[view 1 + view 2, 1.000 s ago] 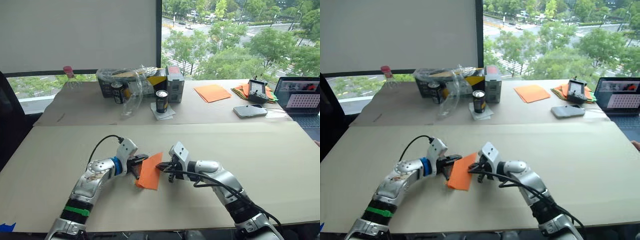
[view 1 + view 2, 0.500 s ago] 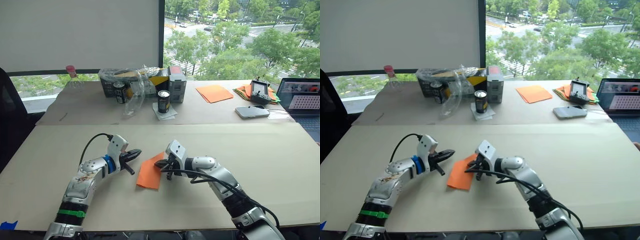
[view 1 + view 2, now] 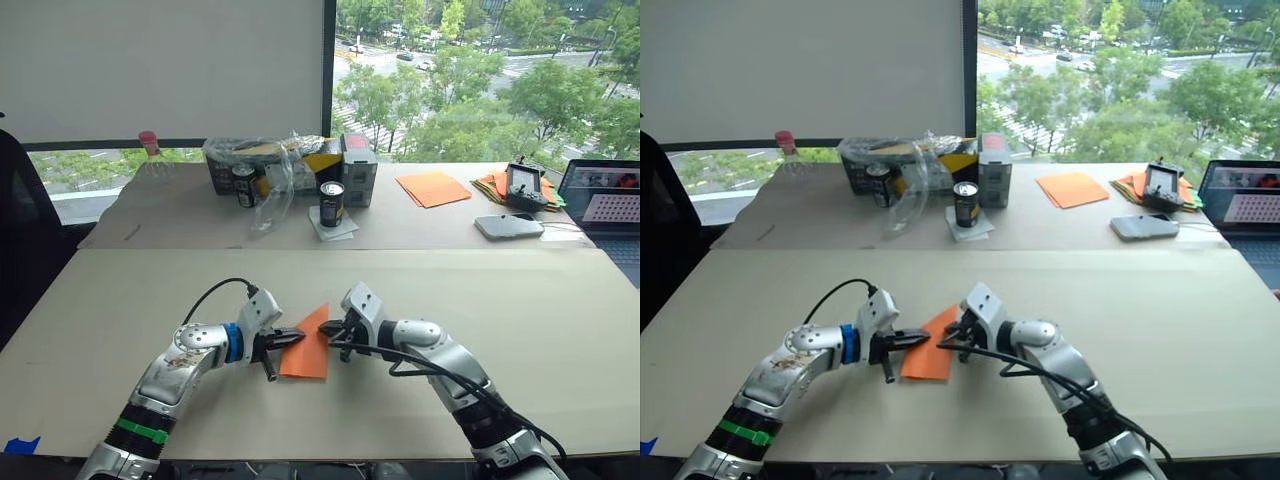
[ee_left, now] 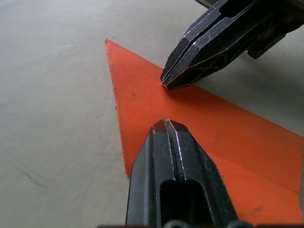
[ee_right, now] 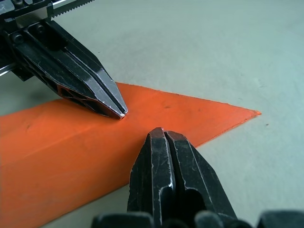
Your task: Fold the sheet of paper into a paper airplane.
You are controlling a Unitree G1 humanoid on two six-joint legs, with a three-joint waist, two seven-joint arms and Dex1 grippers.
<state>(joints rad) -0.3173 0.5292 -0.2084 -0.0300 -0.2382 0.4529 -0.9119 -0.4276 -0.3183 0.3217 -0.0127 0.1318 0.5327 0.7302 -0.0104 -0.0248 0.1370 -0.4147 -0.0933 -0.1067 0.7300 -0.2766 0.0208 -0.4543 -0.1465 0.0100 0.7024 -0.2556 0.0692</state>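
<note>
The sheet of paper point(image 3: 310, 352) is a bright-orange folded wedge lying flat on the near table, its point toward the far side. My left gripper point(image 3: 296, 338) comes in from the left, shut, with its tip resting on the paper's top surface point(image 4: 213, 128). My right gripper point(image 3: 326, 333) reaches from the right, also shut, touching the paper near the pointed end point(image 5: 204, 114). In the right wrist view my right gripper point(image 5: 162, 133) and my left gripper point(image 5: 121, 114) sit a short distance apart on the paper. Nothing is pinched between either pair of fingers.
On the far table stand a plastic-wrapped box point(image 3: 275, 160), two dark cans point(image 3: 330, 203), a red-capped bottle point(image 3: 150, 148), a smooth orange sheet point(image 3: 432, 187), a coloured paper pile point(image 3: 492, 184), a phone point(image 3: 508, 226) and a laptop point(image 3: 605, 205).
Half a second ago my left gripper was shut and off to the left of the paper; it has moved right onto the paper, still shut. The right gripper has stayed on the paper.
</note>
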